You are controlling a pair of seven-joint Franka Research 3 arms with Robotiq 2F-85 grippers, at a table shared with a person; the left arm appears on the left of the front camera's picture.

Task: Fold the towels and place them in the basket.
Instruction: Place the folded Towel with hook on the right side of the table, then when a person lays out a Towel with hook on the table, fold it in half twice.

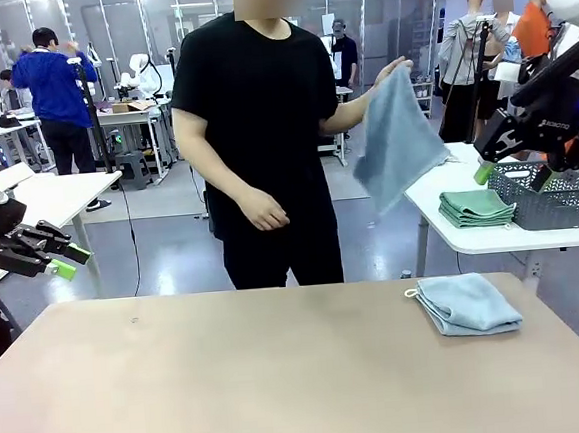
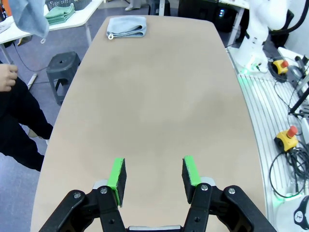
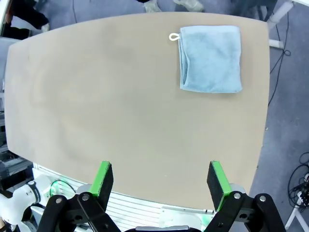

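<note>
Two towels, front view: we count one folded towel [image 1: 469, 303] lying on the table [image 1: 232, 381] toward its far right corner, and one hanging towel [image 1: 399, 138] held up, unfolded, in the person's hand [image 1: 395, 68].
Basket, front view: one basket [image 1: 554, 201] stands on the side table [image 1: 433, 195] at the right, just beside one stack of green cloths [image 1: 477, 207]. We cannot tell whether anything lies in it.
Progress, front view: we judge the task to be at an early stage. One towel is folded but not in the basket, and the other is not folded at all.
Left gripper, left wrist view: the left gripper [image 2: 153, 176] has its jaws partly apart with nothing between them, over bare table and well apart from the folded towel at the far end.
Right gripper, right wrist view: the right gripper [image 3: 161, 181] has its jaws wide apart and empty. The folded towel lies ahead of it, with its white loop [image 3: 174, 36] at one corner.
Left to do, right wrist view: we reckon both towels have yet to reach the basket.
</note>
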